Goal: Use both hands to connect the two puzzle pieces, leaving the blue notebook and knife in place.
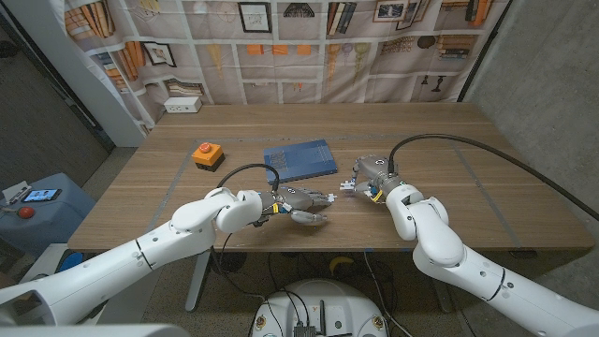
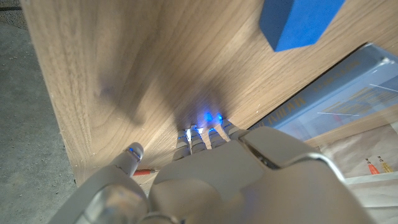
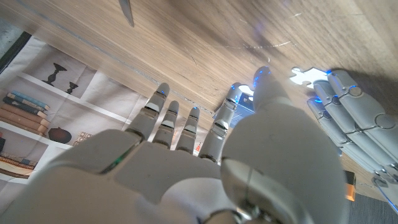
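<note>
At centre frame we see the left hand (image 1: pixel 301 202) and right hand (image 1: pixel 372 177) facing each other with a white puzzle piece (image 3: pixel 303 75) at each hand's fingertips; whether either grips its piece, we cannot tell; the blue notebook (image 1: pixel 300 159) lies just above.

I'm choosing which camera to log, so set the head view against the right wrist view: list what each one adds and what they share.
Head view adds both arms. Right wrist view adds a knife blade tip. Shared: the blue notebook, an orange-topped button box, the left hand, the right hand, the two white puzzle pieces at their fingertips, and the wooden table.
</note>
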Controlling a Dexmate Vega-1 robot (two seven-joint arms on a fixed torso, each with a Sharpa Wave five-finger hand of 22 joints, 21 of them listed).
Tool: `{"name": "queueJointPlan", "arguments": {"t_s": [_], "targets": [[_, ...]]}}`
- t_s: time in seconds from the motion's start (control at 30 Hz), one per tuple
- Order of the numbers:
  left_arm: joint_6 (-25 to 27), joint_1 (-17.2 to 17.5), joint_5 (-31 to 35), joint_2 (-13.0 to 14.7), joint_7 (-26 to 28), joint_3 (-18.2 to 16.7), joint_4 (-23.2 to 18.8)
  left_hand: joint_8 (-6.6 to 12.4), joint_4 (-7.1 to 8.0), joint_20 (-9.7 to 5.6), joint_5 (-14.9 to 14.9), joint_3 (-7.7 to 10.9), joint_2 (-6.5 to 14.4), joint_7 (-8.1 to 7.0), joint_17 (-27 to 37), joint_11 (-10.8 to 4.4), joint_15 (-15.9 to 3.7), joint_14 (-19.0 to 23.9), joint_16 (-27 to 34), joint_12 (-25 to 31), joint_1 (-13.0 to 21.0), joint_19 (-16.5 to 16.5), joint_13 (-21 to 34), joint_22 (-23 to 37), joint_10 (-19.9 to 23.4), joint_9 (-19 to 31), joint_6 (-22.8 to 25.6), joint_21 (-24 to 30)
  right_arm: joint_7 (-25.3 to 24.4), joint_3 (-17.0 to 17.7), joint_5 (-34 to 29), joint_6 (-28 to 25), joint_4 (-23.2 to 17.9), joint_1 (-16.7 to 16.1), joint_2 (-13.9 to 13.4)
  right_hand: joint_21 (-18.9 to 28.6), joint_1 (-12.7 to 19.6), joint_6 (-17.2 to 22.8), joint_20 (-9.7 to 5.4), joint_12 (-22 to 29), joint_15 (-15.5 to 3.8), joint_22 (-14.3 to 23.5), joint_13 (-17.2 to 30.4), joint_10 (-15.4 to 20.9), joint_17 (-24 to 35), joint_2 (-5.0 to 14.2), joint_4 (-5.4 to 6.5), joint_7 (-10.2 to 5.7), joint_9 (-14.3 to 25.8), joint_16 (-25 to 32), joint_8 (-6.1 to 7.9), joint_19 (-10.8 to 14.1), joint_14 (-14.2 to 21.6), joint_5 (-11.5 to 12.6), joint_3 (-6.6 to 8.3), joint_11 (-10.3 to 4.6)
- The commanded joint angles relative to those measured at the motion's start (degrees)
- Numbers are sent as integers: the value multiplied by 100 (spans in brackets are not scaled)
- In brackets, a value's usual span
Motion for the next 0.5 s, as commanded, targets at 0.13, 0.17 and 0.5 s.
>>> {"name": "queueJointPlan", "arguments": {"t_s": [0.13, 0.17, 0.5], "targets": [[-50, -8, -42, 3, 10, -5, 15, 8, 3, -250, 35, 59, 781, 0, 12, 12, -150, -512, 3, 34, 41, -1068, 10, 17, 49, 12, 14, 30, -64, -67, -219, 134, 164, -42, 126, 6, 19, 42, 40, 23, -25, 28, 22, 49, 16, 48, 9, -5, 27, 54, 21, 41, 63, -4, -11, -9], [-54, -10, -48, 1, 7, -3, 18, 8, 3, -250, 35, 61, 781, 0, 12, 9, -151, -512, 3, 33, 41, -1068, 10, 17, 49, 12, 15, 30, -65, -71, -228, 155, 182, -33, 127, 5, 19, 41, 40, 25, -25, 28, 22, 55, 16, 49, 9, -5, 27, 54, 21, 41, 64, -4, -11, -11], [-96, -46, -98, -22, -15, 13, 70, 4, 1, -252, 33, 83, 775, 4, 11, 13, -153, -508, -2, 28, 41, -1061, 10, 16, 49, 12, 14, 29, -101, -122, -317, 386, 359, 35, 119, 6, 25, 35, 25, 19, -47, 28, 24, 58, 20, 49, 5, -6, 25, 55, 16, 48, 68, -4, -14, -12]]}}
